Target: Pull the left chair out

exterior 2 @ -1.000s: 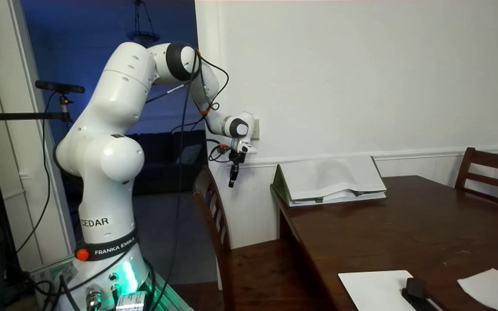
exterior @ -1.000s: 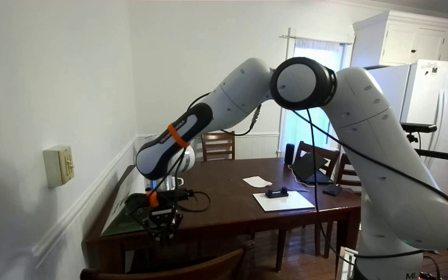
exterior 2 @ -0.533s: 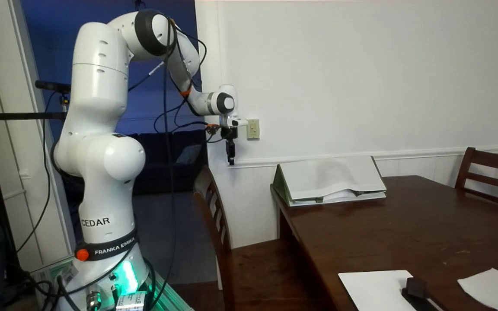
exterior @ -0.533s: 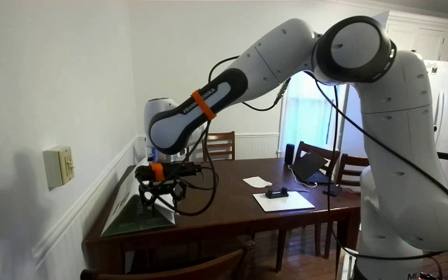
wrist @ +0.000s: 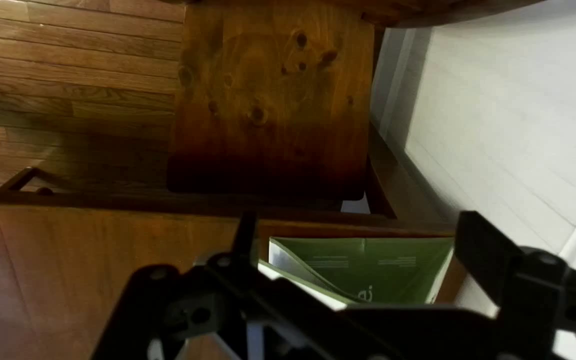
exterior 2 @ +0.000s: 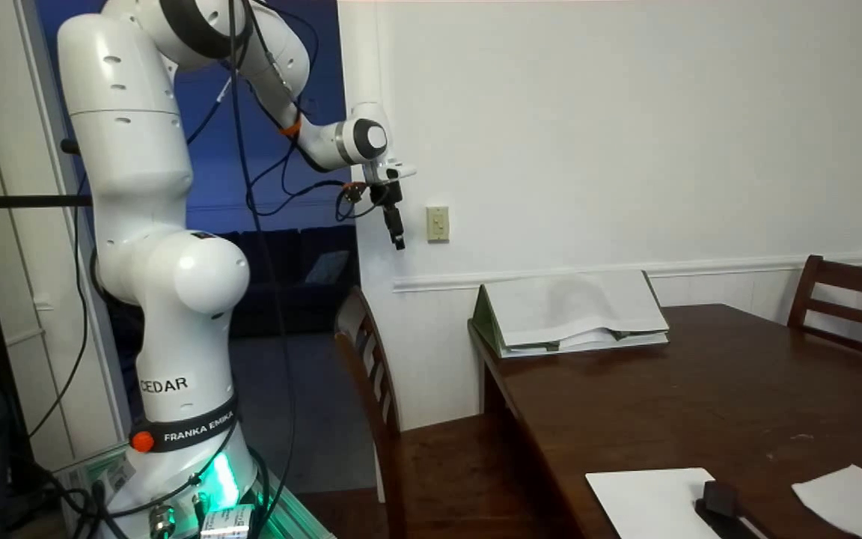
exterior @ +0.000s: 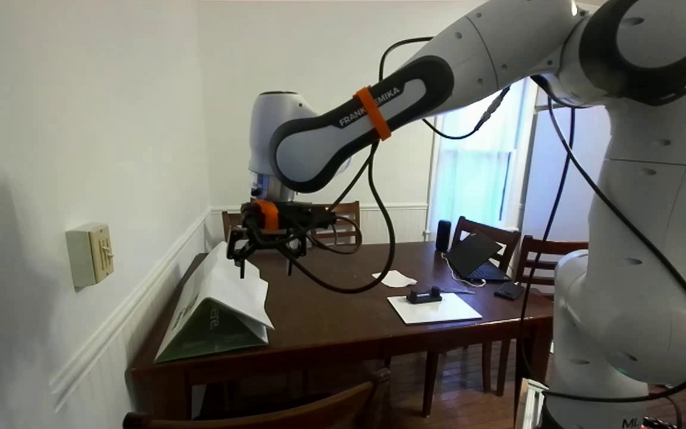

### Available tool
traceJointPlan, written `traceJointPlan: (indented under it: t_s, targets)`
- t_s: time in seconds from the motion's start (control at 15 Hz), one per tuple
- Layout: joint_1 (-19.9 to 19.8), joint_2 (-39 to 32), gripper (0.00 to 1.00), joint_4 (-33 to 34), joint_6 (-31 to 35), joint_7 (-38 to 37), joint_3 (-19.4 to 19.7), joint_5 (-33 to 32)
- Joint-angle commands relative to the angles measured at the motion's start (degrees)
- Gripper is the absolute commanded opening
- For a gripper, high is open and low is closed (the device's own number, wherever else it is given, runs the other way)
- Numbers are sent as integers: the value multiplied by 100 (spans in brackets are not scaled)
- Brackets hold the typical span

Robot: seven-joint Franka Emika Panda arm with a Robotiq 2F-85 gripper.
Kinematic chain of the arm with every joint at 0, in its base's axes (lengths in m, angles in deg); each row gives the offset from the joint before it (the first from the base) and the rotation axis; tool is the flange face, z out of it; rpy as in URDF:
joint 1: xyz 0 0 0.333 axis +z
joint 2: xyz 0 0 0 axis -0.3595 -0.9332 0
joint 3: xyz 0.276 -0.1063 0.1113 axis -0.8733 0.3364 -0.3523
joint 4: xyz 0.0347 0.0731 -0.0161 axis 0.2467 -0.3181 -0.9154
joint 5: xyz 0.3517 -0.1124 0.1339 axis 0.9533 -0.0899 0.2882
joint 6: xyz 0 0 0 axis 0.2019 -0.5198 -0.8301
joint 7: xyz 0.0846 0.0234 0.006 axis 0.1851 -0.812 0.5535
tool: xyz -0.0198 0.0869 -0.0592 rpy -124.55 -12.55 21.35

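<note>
The brown wooden chair nearest the robot, which I take as the left chair, has its slatted back (exterior 2: 371,359) towards the arm. In the wrist view its seat (wrist: 273,115) reaches partly under the table edge, and in an exterior view only its top rail (exterior: 295,411) shows well. High above the chair hangs my gripper (exterior 2: 399,243), apart from it. Its fingers are spread wide in the wrist view, where the gripper (wrist: 358,220) holds nothing. Pointing down, the gripper (exterior: 265,271) is also well above the table.
A green-and-white folded binder (exterior: 218,328) stands tented at the table's (exterior: 331,333) wall-side corner. A white board (exterior: 435,308) with a black holder, a paper sheet and a laptop (exterior: 477,259) lie farther along. The wall switch (exterior 2: 438,224) is close behind the gripper.
My gripper has risen well up from lower down near the chair back and binder, and its fingers have spread apart. The arm has drawn back; the chair and table things stay put.
</note>
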Motion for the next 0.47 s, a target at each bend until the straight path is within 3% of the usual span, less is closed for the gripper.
traceJointPlan:
  t_s: [0.0, 0.07, 0.4]
  targets:
    - [-330, 851, 100, -664, 415, 95, -238, -131]
    - [-362, 354, 100, -193, 127, 79, -313, 24]
    - [-469, 731, 100, -501, 264, 145, -388, 46]
